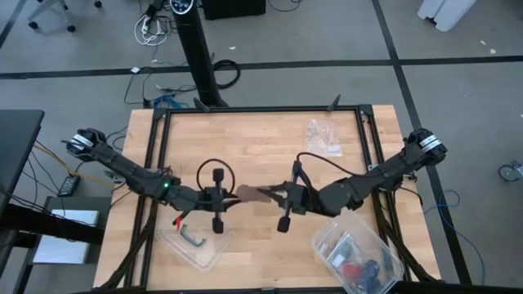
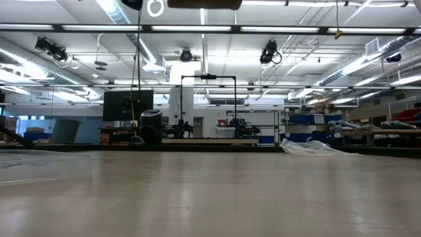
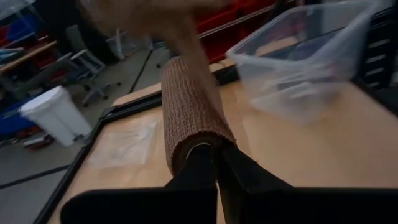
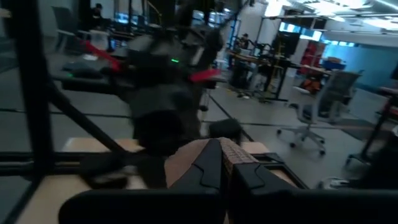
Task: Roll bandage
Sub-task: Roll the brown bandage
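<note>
bandage [image 3: 189, 112]: its far end smears into a tan blur at the top of the left wrist view; the near end is covered by the closed fingers of the left end effector [image 3: 214, 163].
bandage under the right end effector [image 4: 225, 163]: only a tan patch shows, the rest lies behind the pressed-together fingers.
left arm [image 4: 165, 81]: blurred dark mass in the right wrist view, details unreadable.
clear tub [image 3: 305, 56]: blurred, reaching the top edge of the frame.
low view: only the bandage's underside and a dark bit of a gripper show at the top edge.
tub contents [image 1: 357, 263]: too small to tell.
</note>
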You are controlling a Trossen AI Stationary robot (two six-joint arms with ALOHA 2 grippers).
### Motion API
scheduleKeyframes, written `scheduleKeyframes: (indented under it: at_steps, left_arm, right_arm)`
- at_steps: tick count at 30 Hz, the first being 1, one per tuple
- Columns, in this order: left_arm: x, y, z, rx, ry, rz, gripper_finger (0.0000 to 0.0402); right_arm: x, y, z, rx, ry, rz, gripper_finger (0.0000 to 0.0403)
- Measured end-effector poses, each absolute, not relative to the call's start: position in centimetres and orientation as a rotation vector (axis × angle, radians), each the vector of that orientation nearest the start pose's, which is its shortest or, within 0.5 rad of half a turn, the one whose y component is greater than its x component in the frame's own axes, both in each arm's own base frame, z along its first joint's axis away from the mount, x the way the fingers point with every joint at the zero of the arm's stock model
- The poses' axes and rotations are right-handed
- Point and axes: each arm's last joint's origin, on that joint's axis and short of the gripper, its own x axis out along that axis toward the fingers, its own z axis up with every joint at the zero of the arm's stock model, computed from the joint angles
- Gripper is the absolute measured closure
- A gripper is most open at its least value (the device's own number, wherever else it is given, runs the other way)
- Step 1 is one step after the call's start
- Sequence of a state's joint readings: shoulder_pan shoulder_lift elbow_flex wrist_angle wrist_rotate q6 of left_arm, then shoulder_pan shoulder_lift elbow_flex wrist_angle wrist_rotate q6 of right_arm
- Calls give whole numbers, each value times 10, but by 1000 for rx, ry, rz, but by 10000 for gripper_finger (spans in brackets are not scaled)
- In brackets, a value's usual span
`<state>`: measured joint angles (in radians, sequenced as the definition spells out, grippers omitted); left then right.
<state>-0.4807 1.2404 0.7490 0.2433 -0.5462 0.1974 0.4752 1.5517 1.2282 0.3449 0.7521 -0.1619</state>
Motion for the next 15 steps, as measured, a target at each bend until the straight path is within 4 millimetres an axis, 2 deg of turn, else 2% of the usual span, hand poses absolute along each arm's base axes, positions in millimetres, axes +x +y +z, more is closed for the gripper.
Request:
scheduleKeyframes:
  at_steps: [9, 15]
  left_arm:
    - [241, -123, 271, 290, 178, -44, 401]
    - [240, -127, 274, 261, 150, -112, 401]
  right_arm:
    - [334, 122, 346, -115, 25, -347, 390]
    - [336, 116, 345, -110, 31, -367, 338]
